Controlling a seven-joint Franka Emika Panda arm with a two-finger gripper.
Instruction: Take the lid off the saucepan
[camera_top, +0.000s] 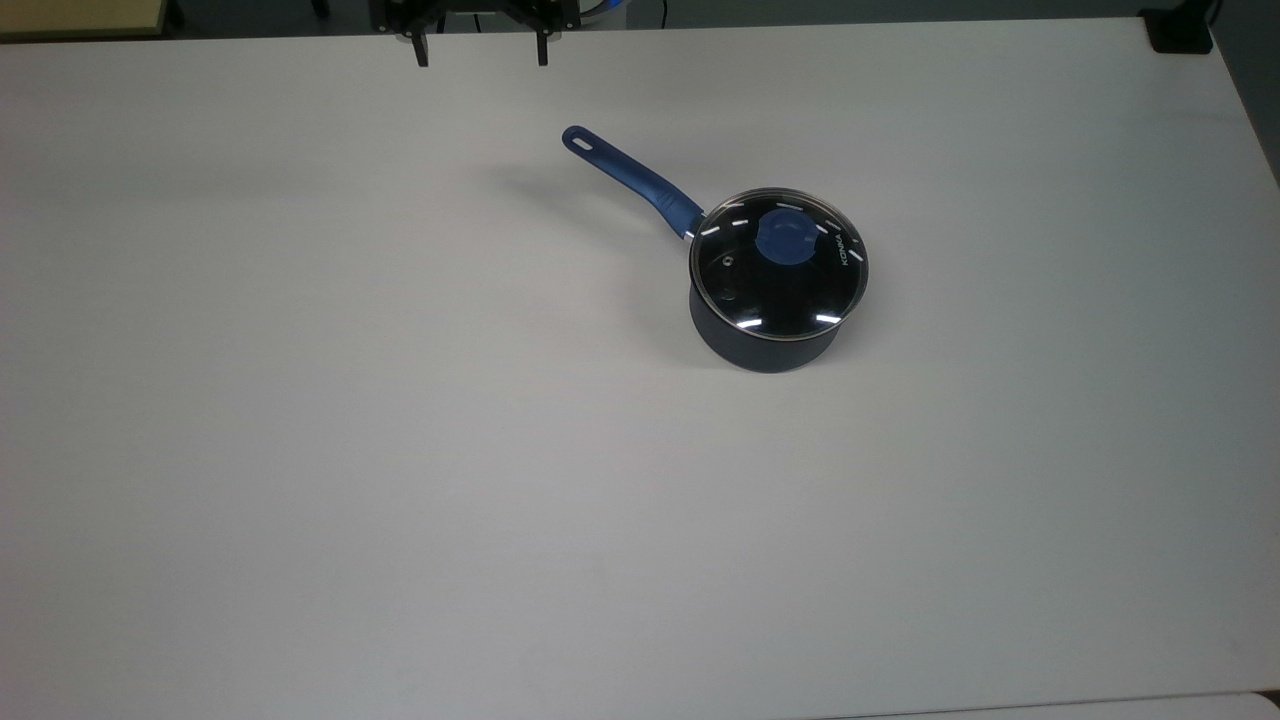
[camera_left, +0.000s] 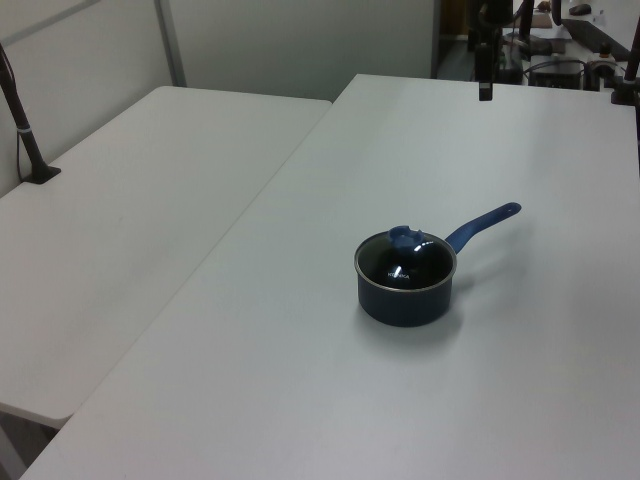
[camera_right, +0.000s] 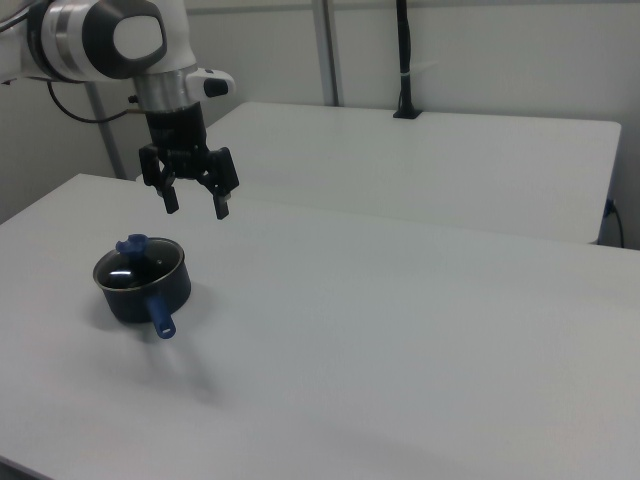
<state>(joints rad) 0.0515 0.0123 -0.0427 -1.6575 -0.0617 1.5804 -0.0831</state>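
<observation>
**Pan lidded on the worktop, tool raised with fingers apart**

Nearest in the top view lies a wide stretch of bare white worktop (camera_top: 400, 500), matte and smooth. Beyond it, toward the top view's right of centre, stands the pan (camera_top: 765, 345): a small round pot, dark navy outside, upright on the worktop. The lid (camera_top: 745, 285) sits flat on its rim, a clear glass disc edged with a thin metal band, showing the black inside through it. A blue knob (camera_top: 785, 240) rises from the middle of the lid, and a small vent hole shows near the edge on the top view's left. The long blue handle (camera_top: 630, 175) runs from the pan up toward the top view's upper left, ending in a slotted hole.

Farther back, at the top view's upper edge, hangs the tool (camera_top: 481, 55), well apart from the pan and above the worktop. Its two dark fingers (camera_right: 171, 198) stand spread, holding nothing. Nothing lies between it and the knob.

In the right view a second white table (camera_right: 450, 160) stands behind, with a black post (camera_right: 404, 60) at its far side.
</observation>
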